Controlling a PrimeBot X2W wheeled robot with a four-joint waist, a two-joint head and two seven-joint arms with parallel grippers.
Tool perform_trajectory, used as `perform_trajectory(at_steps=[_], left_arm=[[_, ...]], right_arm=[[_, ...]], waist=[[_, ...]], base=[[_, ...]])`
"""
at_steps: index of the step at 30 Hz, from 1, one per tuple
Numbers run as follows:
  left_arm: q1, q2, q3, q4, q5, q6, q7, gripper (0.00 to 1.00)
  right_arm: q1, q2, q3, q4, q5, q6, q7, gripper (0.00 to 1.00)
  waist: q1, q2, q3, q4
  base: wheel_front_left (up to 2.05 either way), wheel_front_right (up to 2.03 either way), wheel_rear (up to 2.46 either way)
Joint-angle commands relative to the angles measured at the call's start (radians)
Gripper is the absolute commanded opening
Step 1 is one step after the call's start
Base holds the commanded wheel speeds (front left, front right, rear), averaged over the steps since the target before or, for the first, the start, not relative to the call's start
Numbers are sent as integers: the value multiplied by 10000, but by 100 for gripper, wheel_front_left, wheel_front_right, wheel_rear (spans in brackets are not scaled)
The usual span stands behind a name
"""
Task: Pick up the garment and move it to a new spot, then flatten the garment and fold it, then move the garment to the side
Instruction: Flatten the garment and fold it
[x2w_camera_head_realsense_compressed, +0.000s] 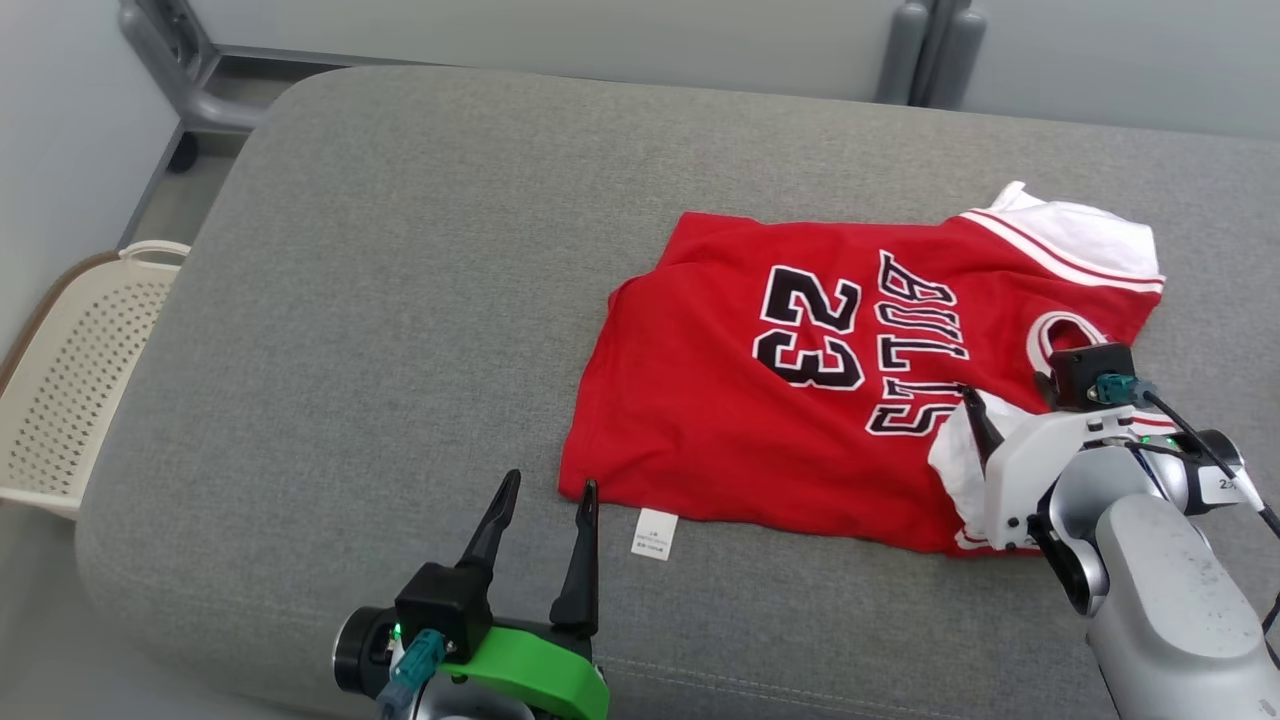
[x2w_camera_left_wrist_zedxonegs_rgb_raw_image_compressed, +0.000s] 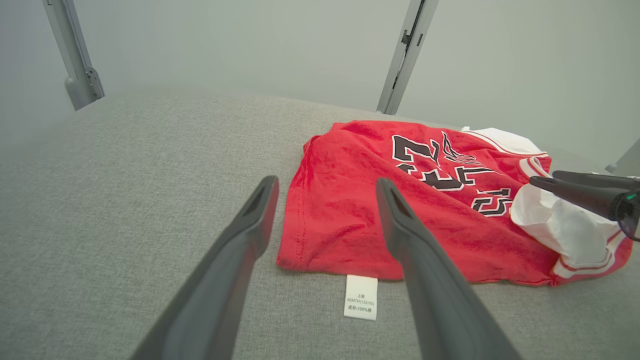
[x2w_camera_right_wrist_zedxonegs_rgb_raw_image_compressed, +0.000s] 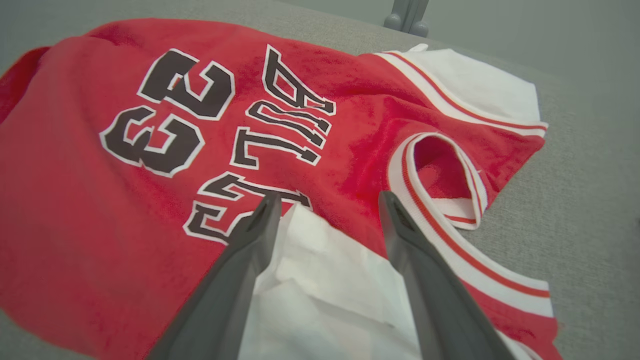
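The garment (x2w_camera_head_realsense_compressed: 800, 400) is a red jersey with black "23" and "BULLS" lettering and white sleeves. It lies mostly flat on the grey cushion (x2w_camera_head_realsense_compressed: 400, 250), right of centre. One white sleeve is folded over its near right corner (x2w_camera_right_wrist_zedxonegs_rgb_raw_image_compressed: 325, 280). My right gripper (x2w_camera_head_realsense_compressed: 1005, 387) hovers open over that folded sleeve with nothing between its fingers (x2w_camera_right_wrist_zedxonegs_rgb_raw_image_compressed: 328, 200); it also reaches into the left wrist view (x2w_camera_left_wrist_zedxonegs_rgb_raw_image_compressed: 542, 179). My left gripper (x2w_camera_head_realsense_compressed: 552, 487) stands open just short of the jersey's near left hem corner (x2w_camera_left_wrist_zedxonegs_rgb_raw_image_compressed: 326, 184), holding nothing.
A white care label (x2w_camera_head_realsense_compressed: 655, 533) sticks out from the jersey's near hem (x2w_camera_left_wrist_zedxonegs_rgb_raw_image_compressed: 360, 297). A cream perforated basket (x2w_camera_head_realsense_compressed: 70, 370) stands off the cushion's left edge. Grey metal frame legs (x2w_camera_head_realsense_compressed: 190, 80) rise behind the cushion. Bare cushion spreads to the left and back.
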Motion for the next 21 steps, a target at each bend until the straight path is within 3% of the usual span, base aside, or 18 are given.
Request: perform_trajectory(at_steps=[1, 7, 8, 9, 14, 21], left_arm=[[-132, -49, -2, 33, -28, -37, -93, 100], [12, -105, 25, 116, -59, -61, -127, 100], [28, -112, 36, 138, -65, -71, -136, 100], [42, -121, 46, 154, -67, -73, -139, 100], [129, -154, 69, 167, -34, -58, -167, 100], [199, -167, 103, 212, 19, -91, -160, 100]], right_arm=[[-84, -95, 80, 96, 113, -12, 163, 100], [-140, -440, 384, 333, 24, -12, 1132, 100], [-130, -454, 337, 336, -83, -12, 1246, 78], [-120, -474, 287, 313, -218, -12, 1348, 48], [-16, -448, 177, 108, -812, -12, 1925, 1], [140, -480, 252, -435, -1017, -12, 2510, 0]], waist=[[0, 0, 64, 489], [0, 0, 6, 679], [0, 0, -8, 685], [0, 0, -21, 684], [0, 0, -93, 566], [0, 0, -164, 353]], base=[[0, 0, 0], [0, 0, 0], [0, 0, 0], [0, 0, 0], [0, 0, 0], [0, 0, 0]])
